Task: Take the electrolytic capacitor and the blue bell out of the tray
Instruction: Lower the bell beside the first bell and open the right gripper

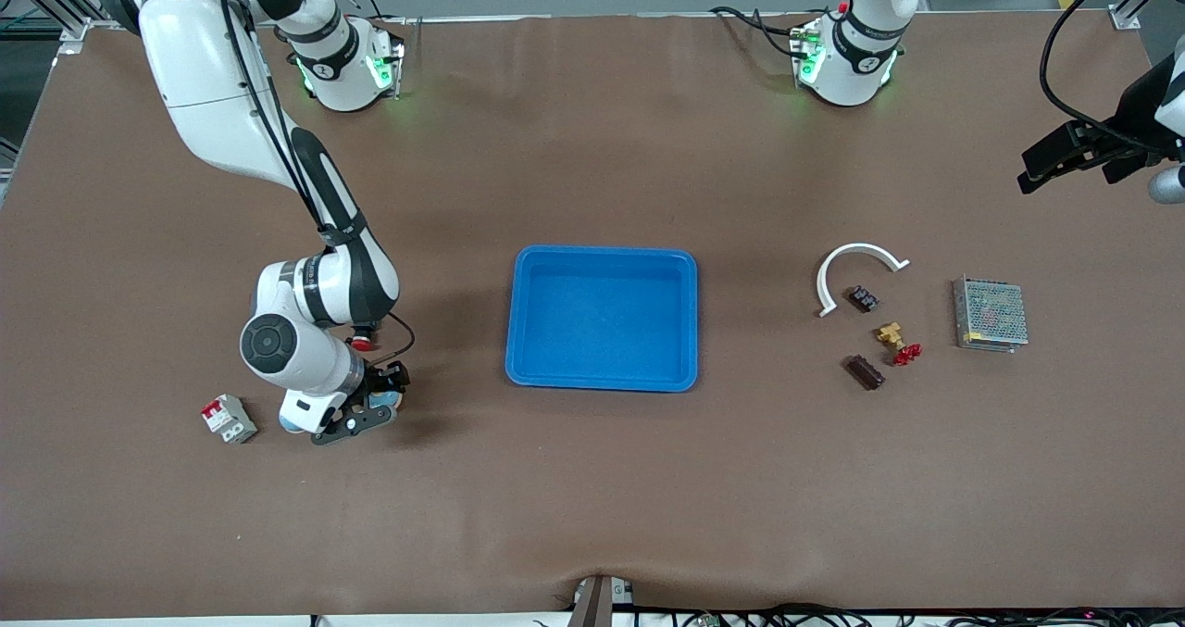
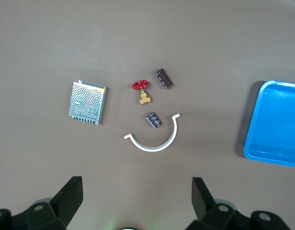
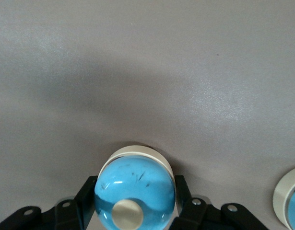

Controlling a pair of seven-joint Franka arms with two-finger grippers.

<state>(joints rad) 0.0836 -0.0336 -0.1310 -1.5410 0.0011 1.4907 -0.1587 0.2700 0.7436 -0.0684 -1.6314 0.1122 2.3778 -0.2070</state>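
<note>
Holding the blue bell (image 3: 134, 190) between my right gripper's (image 1: 375, 403) fingers, I am low over the bare table at the right arm's end, well apart from the tray (image 1: 603, 318) and just beside a small grey and red breaker switch (image 1: 229, 419). The bell sits directly under my wrist, dome and cream button facing up toward the camera, with my black fingers (image 3: 82, 203) pressed against its two sides; its cream base shows just past the dome, so its axis runs upright, and I judge that it is at or very close to the tabletop. The relation that matters now is straight down: nothing lies beneath it but brown table, so letting go should need no sideways travel. A second round blue and cream shape (image 3: 290, 201) shows at the edge of my wrist view; I cannot tell what it is. The tray holds nothing that I can see. A dark cylindrical part that I take for the electrolytic capacitor (image 1: 864, 298) lies out on the table toward the left arm's end, inside the curve of a white arc piece (image 1: 856, 270). My left gripper (image 1: 1065, 157) waits high over that end, fingers spread wide and holding nothing.
</note>
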